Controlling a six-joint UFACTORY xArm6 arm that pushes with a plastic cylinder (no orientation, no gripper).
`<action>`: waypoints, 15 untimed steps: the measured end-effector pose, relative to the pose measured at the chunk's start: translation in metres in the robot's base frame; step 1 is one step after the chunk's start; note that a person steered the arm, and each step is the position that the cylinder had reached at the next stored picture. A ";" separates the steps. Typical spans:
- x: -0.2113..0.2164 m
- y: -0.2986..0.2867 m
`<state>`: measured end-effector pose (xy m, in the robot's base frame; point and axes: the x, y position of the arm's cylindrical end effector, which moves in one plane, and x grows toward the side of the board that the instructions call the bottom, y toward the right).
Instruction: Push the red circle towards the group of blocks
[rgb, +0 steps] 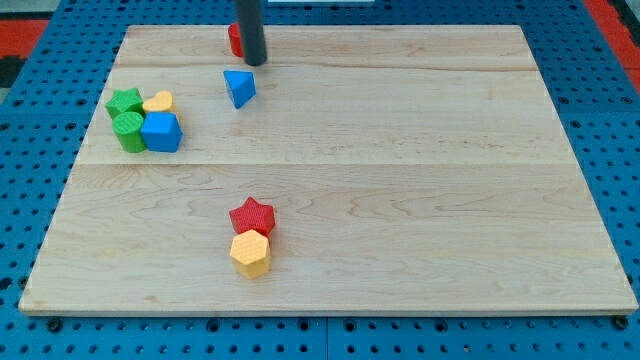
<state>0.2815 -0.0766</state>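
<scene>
The red circle (234, 40) sits near the board's top edge, left of centre, mostly hidden behind my rod. My tip (255, 62) touches the board just to its right and slightly below it. The group of blocks is at the view's left: a green star (124, 101), a yellow heart (159, 102), a green circle (129, 131) and a blue cube (162, 132), all packed together. A blue triangle (239, 87) lies just below my tip, between the red circle and the group.
A red star (252, 215) and a yellow hexagon (250, 254) touch each other near the bottom, left of centre. The wooden board (420, 180) rests on a blue pegboard surface.
</scene>
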 end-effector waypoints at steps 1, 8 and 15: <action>0.068 -0.038; -0.084 -0.144; 0.009 -0.168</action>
<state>0.2901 -0.2446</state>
